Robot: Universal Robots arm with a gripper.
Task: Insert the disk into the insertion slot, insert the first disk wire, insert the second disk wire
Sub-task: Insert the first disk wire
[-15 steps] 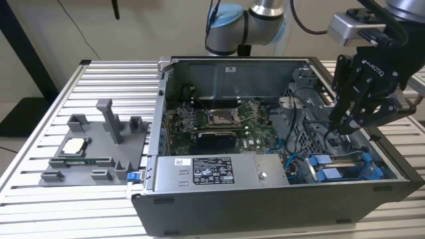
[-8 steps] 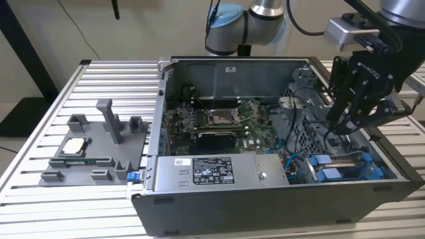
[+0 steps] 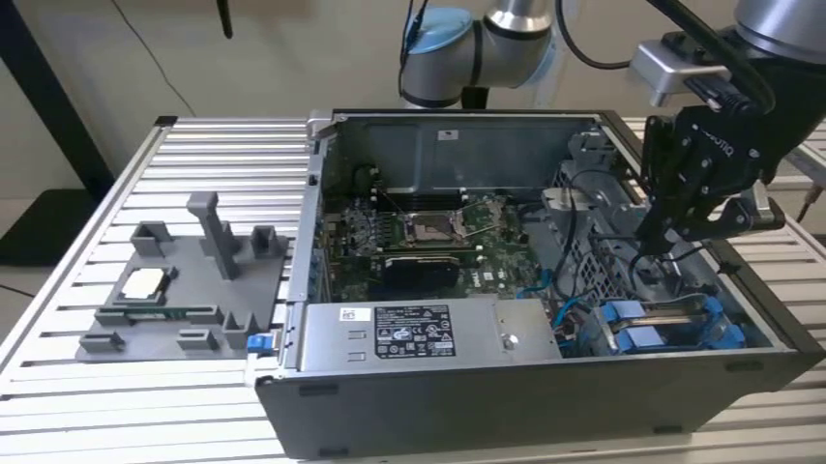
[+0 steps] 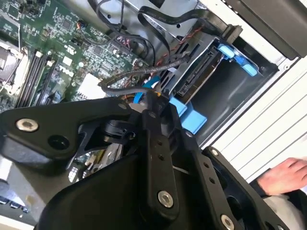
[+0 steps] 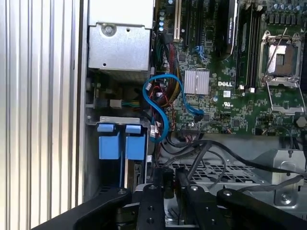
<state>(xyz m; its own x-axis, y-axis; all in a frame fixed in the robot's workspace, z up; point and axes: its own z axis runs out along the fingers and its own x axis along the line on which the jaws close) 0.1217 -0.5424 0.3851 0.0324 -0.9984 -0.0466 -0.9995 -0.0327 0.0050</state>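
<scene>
Inside an open computer case (image 3: 516, 416) on the counter (image 3: 116, 425), the black pincer (image 3: 656, 253) hangs with its tips drawn close together among black cables (image 4: 120, 82). It is just beside the disk (image 4: 199, 72), which sits in its blue carrier within the insertion slot (image 5: 92, 158).

I counted one table (image 3: 77, 406) and one open computer case (image 3: 516, 416). There was one motherboard (image 3: 427, 232), one silver power-supply box (image 3: 427, 333) and one disk (image 3: 664, 324). Two blue tabs (image 5: 108, 141) stood out. One grey fixture tray (image 3: 193, 290), one robot arm (image 3: 775, 29) and one person's hand (image 4: 283, 175) made up the rest.
</scene>
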